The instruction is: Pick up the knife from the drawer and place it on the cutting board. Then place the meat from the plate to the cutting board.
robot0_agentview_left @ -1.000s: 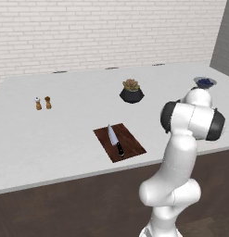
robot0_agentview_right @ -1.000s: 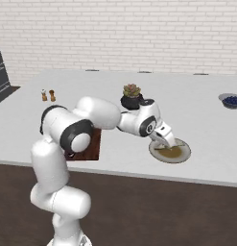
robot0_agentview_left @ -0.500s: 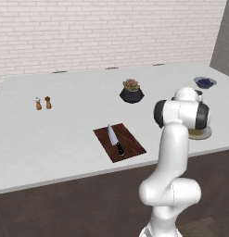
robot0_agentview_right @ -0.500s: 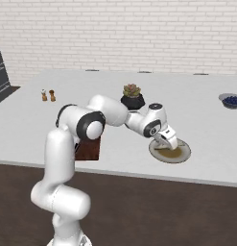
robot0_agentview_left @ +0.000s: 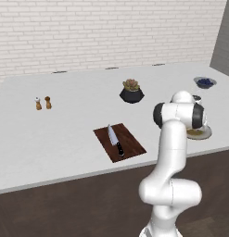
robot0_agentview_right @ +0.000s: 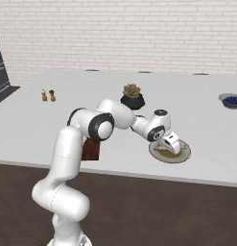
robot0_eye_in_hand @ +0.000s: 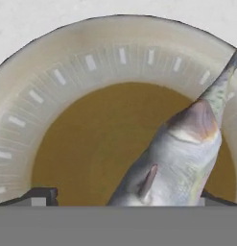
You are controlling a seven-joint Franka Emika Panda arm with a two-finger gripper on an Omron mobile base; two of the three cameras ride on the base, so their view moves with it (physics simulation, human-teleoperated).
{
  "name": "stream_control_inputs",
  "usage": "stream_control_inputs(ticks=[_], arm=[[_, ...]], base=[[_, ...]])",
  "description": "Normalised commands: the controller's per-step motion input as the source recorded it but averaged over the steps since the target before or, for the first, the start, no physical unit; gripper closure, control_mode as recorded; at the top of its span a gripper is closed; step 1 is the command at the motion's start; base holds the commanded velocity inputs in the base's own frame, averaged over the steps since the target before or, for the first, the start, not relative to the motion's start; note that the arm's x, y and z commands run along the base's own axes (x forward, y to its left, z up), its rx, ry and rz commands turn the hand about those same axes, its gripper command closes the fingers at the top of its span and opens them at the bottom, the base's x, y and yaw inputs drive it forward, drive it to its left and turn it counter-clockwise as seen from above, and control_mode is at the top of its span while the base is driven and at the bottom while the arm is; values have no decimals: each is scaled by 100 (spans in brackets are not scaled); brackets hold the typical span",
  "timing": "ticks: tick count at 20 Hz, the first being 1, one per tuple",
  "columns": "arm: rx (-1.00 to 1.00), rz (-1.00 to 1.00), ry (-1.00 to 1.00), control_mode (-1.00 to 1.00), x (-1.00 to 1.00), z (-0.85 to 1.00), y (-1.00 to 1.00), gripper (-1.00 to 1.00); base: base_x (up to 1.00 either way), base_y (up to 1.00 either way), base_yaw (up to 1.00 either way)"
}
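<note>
Plainly, the two-finger gripper (robot0_agentview_right: 173, 147) hung low over the round grey-beige plate (robot0_agentview_right: 183, 155) at the near right of the white counter (robot0_agentview_left: 69, 125), its jaws spread wide and holding nothing. Between them lay the meat (robot0_eye_in_hand: 180, 158), a silvery-grey, fish-like piece, not yet lifted. Well to the left, the small black-handled knife (robot0_agentview_left: 115, 140) already rested on the dark reddish-brown cutting board (robot0_agentview_left: 130, 144). Half done, I judged: only the meat remained.

A kitchen: white counter (robot0_agentview_left: 74, 125), brick wall (robot0_agentview_left: 102, 32), cutting board (robot0_agentview_left: 119, 142).
</note>
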Motion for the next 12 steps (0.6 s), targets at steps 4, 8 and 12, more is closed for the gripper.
stream_control_inputs(ticks=[4, 8, 12], arm=[[0, 0, 0, -100, 8, -44, 0, -100], [0, 0, 0, -100, -1, -32, 0, 100], [1, 0, -3, -100, -23, -1, 0, 100]], base=[[0, 0, 0], [0, 0, 0], [0, 0, 0]])
